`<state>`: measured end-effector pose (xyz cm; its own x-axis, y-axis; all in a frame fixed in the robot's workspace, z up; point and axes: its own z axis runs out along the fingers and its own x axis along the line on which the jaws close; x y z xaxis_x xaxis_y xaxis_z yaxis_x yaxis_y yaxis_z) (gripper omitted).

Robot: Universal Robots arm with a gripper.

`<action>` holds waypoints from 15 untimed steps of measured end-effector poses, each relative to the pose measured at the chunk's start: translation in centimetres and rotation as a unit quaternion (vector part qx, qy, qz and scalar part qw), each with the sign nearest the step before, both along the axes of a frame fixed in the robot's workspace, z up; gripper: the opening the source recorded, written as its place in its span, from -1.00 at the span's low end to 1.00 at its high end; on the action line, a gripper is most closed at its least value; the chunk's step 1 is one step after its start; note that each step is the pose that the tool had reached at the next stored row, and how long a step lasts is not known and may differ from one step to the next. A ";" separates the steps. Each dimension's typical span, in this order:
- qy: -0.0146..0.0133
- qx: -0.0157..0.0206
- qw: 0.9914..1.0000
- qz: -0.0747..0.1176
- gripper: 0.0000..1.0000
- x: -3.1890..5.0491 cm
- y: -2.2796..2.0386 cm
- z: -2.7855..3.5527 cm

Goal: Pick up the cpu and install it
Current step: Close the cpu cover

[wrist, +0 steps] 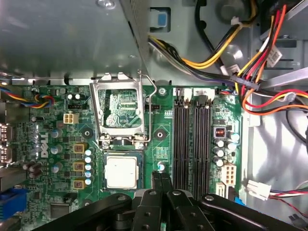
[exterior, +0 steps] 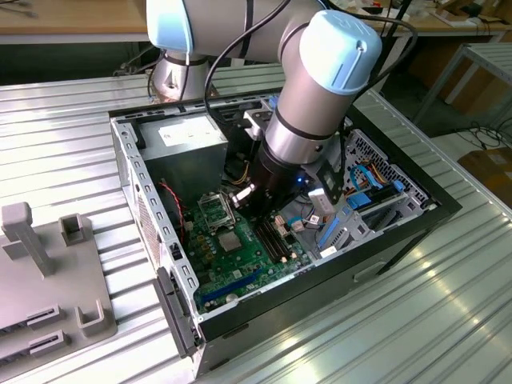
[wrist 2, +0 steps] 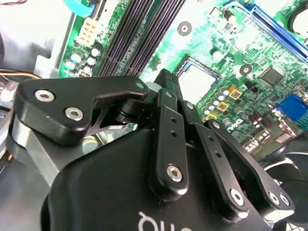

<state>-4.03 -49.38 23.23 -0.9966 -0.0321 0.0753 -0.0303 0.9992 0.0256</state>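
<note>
The cpu (wrist: 120,172) lies flat in the socket (wrist: 140,168) on the green motherboard (wrist: 163,130). The metal frame (wrist: 97,113) stands flipped up beside the socket. The gripper (wrist: 161,177) hangs just beside the socket, its 2 fingers pressed together, holding nothing.

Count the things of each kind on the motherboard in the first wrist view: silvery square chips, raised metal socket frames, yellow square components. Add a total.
cpu: 1
raised socket frame: 1
yellow square components: 3
Total: 5
</note>
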 end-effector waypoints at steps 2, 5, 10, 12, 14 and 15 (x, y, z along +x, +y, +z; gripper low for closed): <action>0.002 0.000 1.000 0.000 -0.79 0.08 0.00 0.41; 0.011 0.000 1.000 0.000 -0.79 0.33 0.17 1.41; 0.018 -0.001 1.000 0.000 -0.79 1.30 0.78 1.45; 0.019 -0.001 1.000 0.002 -0.79 1.60 0.99 1.44; 0.021 0.001 1.000 0.006 -0.79 1.86 1.06 1.44; 0.021 0.005 1.000 0.008 -0.79 1.99 1.08 1.44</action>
